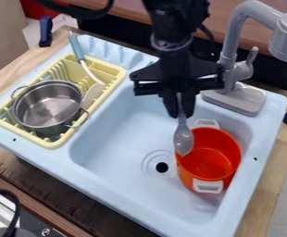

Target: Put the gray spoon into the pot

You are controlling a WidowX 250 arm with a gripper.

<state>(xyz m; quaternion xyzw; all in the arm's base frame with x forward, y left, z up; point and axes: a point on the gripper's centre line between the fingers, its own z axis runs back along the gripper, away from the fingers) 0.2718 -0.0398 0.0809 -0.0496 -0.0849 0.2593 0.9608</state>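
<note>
Note at the near side a light blue sink (78,171), set into a wooden counter (266,190). Inside its basin, beside the round drain (161,167), record a deep orange pot (223,150) with white handles, standing upright with its mouth up and its orange-red interior in view. Find the gray spoon (183,136) held near-vertical above the pot's drain-side rim, bowl down; cannot tell from this angle if touching the rim. Observe the black gripper (179,109) directly above, closed on the spoon's handle, pointing down. To the left, inspect a pale yellow plastic dish rack (52,142) containing a shiny steel pot (47,106) with wire handles, upright and open, bare metal visible inside. Across the rack's far part, note a slanting utensil with a blue-gray handle (77,46). Behind the basin, at right, list a gray faucet (233,39).
</note>
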